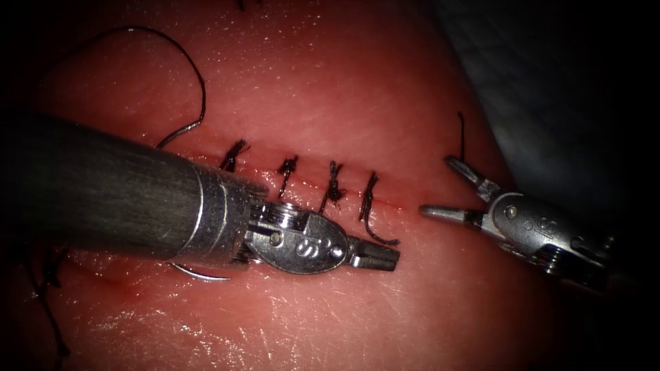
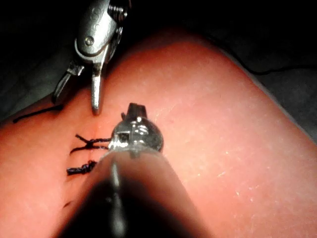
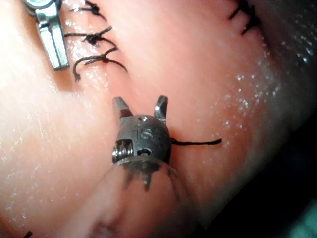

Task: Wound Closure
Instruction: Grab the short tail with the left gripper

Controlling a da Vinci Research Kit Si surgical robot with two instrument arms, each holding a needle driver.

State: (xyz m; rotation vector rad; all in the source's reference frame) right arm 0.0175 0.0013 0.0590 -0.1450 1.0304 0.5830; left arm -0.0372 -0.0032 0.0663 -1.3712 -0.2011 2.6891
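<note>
The tissue (image 1: pixel 330 75) has a cut closed by several dark stitches (image 1: pixel 335 184). My left tool (image 1: pixel 375 255) lies across the near side of the stitch line, jaws shut and holding nothing; its tip (image 2: pixel 134 109) is seen from behind. My right tool (image 1: pixel 438 187) stands at the right end of the cut with its jaws open and nothing between them (image 3: pixel 140 105). The curved needle (image 1: pixel 201 275) rests on the tissue, mostly hidden under the left shaft. I cannot tell whether it is in the tissue. Thread (image 1: pixel 196 75) loops from it over the far left.
A short cut end of thread (image 1: pixel 460 134) stands just beyond the right tool's far jaw and lies beside its wrist (image 3: pixel 198 143). More dark thread (image 1: pixel 48 295) trails at the near left. The tissue's edge drops to dark cloth (image 1: pixel 550 69) at the right.
</note>
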